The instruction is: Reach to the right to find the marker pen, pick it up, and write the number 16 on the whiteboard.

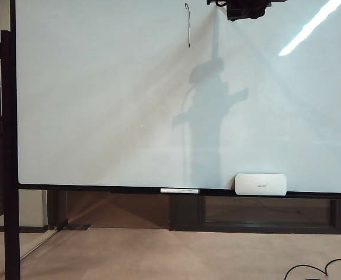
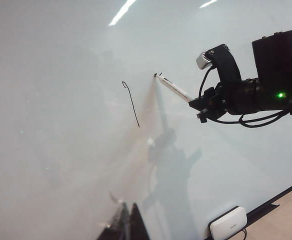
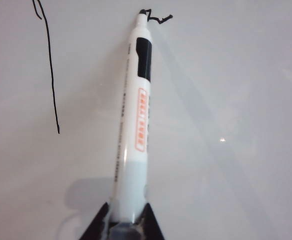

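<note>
Marker point(image 3: 136, 115) clamped in right pincer point(image 3: 127, 220), tip touching whiteboard point(image 3: 226, 100) beside a short squiggle point(image 3: 158, 19), near stroke "1" point(image 3: 50, 70). Left wrist view: marker point(image 2: 173, 89) against board; left pincer point(image 2: 127, 222) barely visible, cannot tell. Exterior view: eraser point(image 1: 260, 184) on ledge.

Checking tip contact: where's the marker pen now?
The marker pen sits in the right gripper, tip on the whiteboard near its top, just right of the drawn 1.
</note>
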{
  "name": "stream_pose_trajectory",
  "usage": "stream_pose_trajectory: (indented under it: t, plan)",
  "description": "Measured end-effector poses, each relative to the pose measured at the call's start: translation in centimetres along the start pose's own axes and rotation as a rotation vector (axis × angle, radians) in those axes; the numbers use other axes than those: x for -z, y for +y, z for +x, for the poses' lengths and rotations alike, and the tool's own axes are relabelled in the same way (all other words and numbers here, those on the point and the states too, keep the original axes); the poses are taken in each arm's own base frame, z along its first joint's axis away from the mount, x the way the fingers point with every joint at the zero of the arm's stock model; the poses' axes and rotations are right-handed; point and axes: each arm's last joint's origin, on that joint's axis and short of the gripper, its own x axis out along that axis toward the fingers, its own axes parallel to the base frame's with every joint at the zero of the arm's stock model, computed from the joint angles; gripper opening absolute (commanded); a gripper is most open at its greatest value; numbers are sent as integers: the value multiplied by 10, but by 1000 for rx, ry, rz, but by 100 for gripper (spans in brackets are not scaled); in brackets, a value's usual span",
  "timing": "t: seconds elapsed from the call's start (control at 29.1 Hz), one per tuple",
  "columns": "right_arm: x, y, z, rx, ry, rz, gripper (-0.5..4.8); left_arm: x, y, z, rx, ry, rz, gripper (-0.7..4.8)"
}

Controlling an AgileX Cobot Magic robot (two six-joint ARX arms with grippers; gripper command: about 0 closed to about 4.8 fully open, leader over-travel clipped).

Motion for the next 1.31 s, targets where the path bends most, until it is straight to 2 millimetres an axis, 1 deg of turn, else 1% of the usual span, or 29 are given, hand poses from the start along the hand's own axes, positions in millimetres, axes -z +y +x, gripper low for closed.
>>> stream_pose_trajectory:
  t: [0.21,0.52,0.79,1.31]
  plan:
    - [1,0,1,-18,-1,0,-2,0,0,0,0,0,0,-6]
    - [12,2,9,-43,26,-4,-2,0,0,0,1,3,0,-5]
    - [12,3,10,-84,14,-2,-2,0,0,0,0,3,7,-6]
    - [15,-3,11,-92,38,-4,-2,0,0,0,0,3,22,-5]
